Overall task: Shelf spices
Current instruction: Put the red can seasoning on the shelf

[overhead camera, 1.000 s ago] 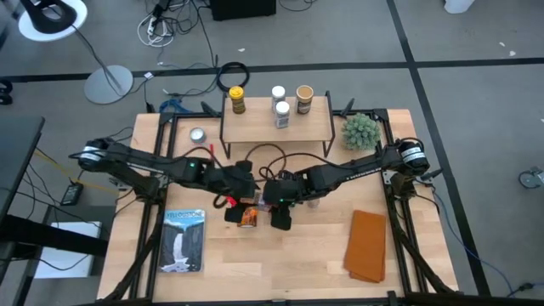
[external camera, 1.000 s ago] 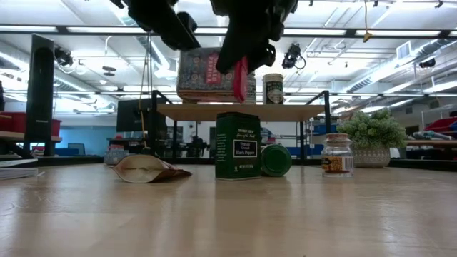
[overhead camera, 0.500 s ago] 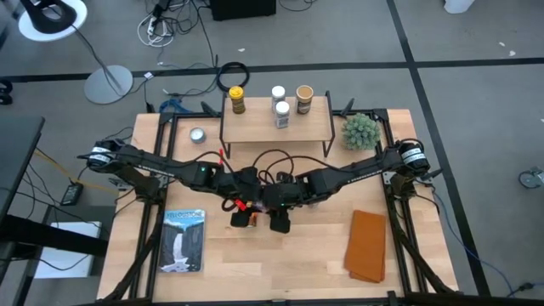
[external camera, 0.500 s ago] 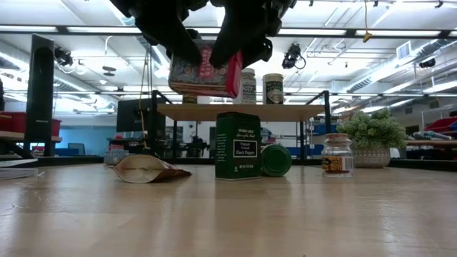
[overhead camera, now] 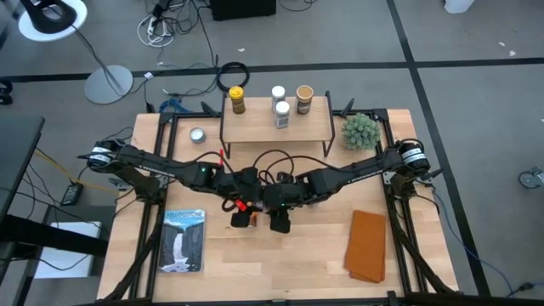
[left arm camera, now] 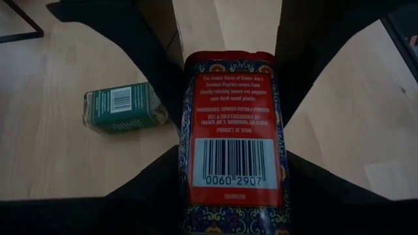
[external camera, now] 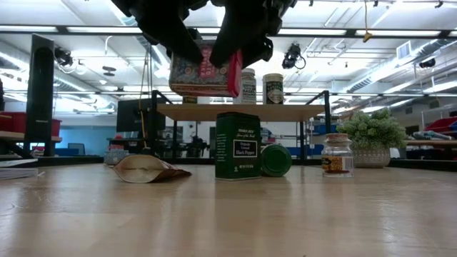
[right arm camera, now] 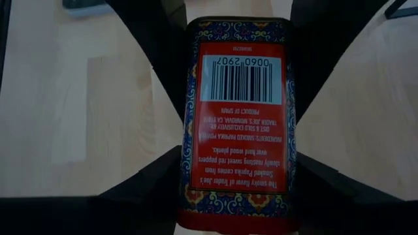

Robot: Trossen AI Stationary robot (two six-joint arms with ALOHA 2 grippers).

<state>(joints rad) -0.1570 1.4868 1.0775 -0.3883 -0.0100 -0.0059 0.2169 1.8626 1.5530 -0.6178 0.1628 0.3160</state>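
Observation:
A red tin (external camera: 206, 71) with a patterned border hangs above the table's middle, and both my left gripper (external camera: 175, 39) and my right gripper (external camera: 239, 39) are shut on it. The shelf (overhead camera: 276, 127) stands at the far edge with several jars on its board. Below the tin, a green box (external camera: 238, 145) stands upright on the table. Beside it a green-lidded jar (external camera: 275, 160) lies on its side. A small jar (external camera: 337, 155) stands to the right, and a brown packet (external camera: 146, 169) lies flat to the left. My left gripper pinches the tin's two narrow long sides at its barcode end (left arm camera: 189, 189) between its two fingers. The fingers slant down from the table's left and lie along the tin. The tin is lifted clear, lying roughly level. My right gripper pinches the same two narrow sides at the opposite end (right arm camera: 189, 196), the one away from the barcode. Its fingers slant down from the table's right and lie along the tin, which spans between the two grippers, clear of the table.
A spiky green plant (overhead camera: 360, 129) stands at the far right and a flat silver tin (overhead camera: 197, 134) at the far left. A picture book (overhead camera: 184, 240) lies near the left front, a brown pad (overhead camera: 367, 246) near the right front.
My left gripper has come down and toward the table's right, from beside the tin onto its left end. The tin has stayed lifted in my right gripper and has shifted only slightly. In the last half second both grippers have moved only slightly.

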